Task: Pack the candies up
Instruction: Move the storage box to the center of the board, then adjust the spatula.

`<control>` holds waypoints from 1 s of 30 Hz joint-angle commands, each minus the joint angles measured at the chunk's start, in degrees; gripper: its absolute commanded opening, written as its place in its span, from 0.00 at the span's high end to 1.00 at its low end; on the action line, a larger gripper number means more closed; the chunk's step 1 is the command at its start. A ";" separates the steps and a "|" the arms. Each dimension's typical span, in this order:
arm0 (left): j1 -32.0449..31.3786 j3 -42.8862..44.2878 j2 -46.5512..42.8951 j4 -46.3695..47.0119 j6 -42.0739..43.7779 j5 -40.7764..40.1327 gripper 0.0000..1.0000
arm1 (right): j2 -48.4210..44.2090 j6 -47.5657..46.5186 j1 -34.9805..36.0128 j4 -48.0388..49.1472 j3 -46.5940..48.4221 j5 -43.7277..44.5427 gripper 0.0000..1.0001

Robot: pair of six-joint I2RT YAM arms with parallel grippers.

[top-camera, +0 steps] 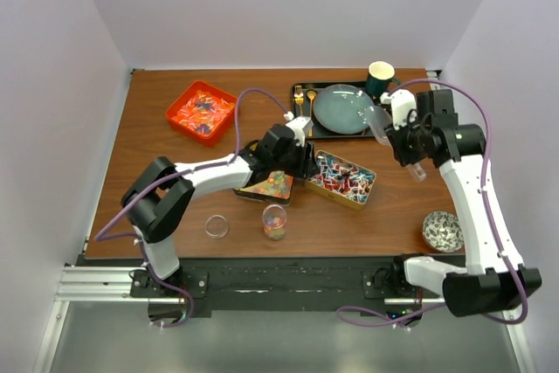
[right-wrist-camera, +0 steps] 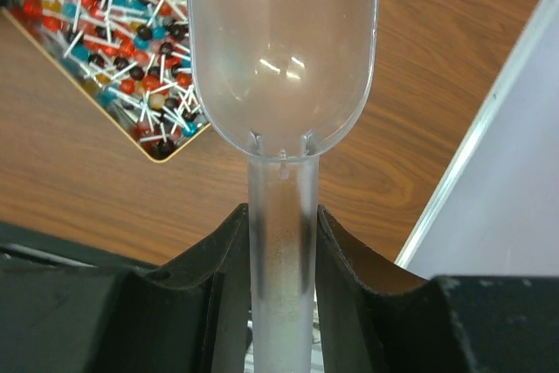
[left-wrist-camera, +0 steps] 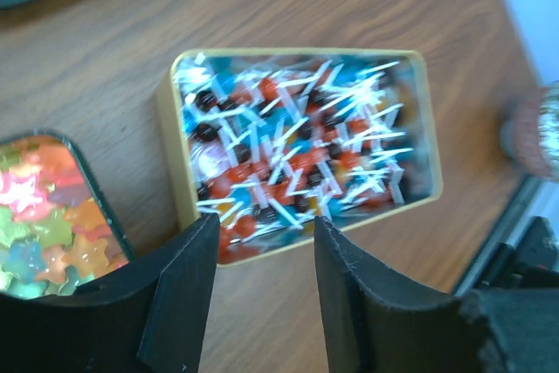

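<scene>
The clear scoop fills the right wrist view. Its thin handle is pinched between the closed fingers of the right tool, and its bowl is empty and raised above the surface.

The candies lie in several places. Small red, blue and black lollipops fill the gold tin at mid-surface. Gummy bits fill the dark tin just to its left. A small heap sits in the clear jar on the near side. An orange tray at the far left holds more bright pieces, too small to tell apart.

The left tool hangs at the gold tin's left end, its fingers moderately apart with nothing between them.

The main risk I see is the two arms meeting. The left arm lies across both tins, so a scoop coming in from the right could strike it. The scoop is held only by its slim handle and may twist under a load, scattering pieces. The jar looks narrow and light, so a careless pour could miss it or knock it over.
</scene>
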 commanded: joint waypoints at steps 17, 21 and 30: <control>13.46 -5.70 -8.26 41.64 -13.45 35.79 1.00 | 11.54 -22.12 15.30 -4.66 5.68 -6.90 1.00; 13.37 -4.55 -5.89 40.76 -12.84 35.52 1.00 | 14.35 -21.68 18.39 -4.57 9.01 -6.19 1.00; 13.37 -5.61 -3.77 36.54 -10.02 34.03 1.00 | 14.81 -19.93 19.27 -6.50 20.89 -14.70 1.00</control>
